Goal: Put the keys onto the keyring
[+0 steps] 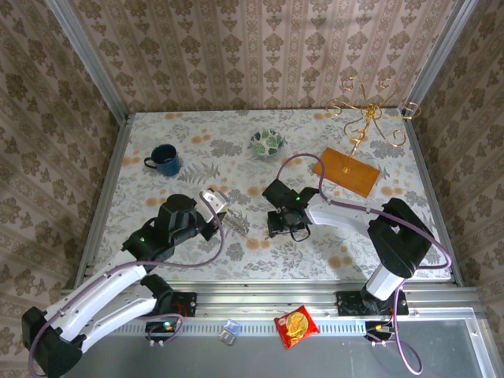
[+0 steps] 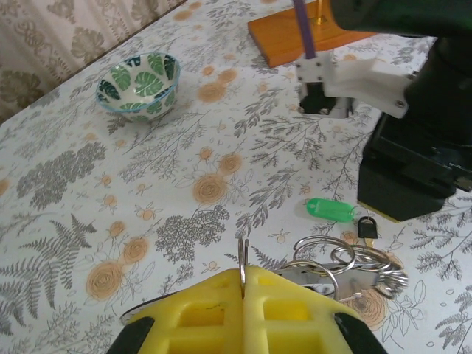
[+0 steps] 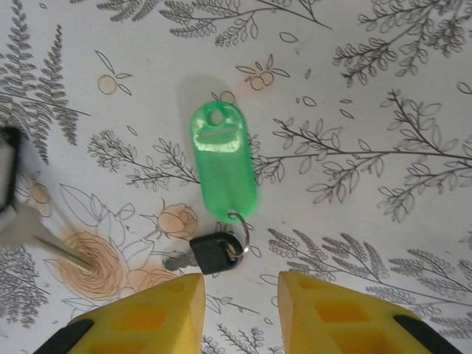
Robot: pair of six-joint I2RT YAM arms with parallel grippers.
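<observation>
Green-tagged keys [image 3: 223, 181] flat, keyring [image 2: 242, 259] upright

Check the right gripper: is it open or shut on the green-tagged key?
Open. In the right wrist view the right gripper has its yellow fingers apart, and the green-tagged key lies flat on the tablecloth beyond them, ungripped.

- The keyring [image 2: 242, 254] has its lower half hidden inside the closed left gripper [image 2: 243, 276].
- The orange board [image 2: 276, 37] is cut off by the top edge.
</observation>
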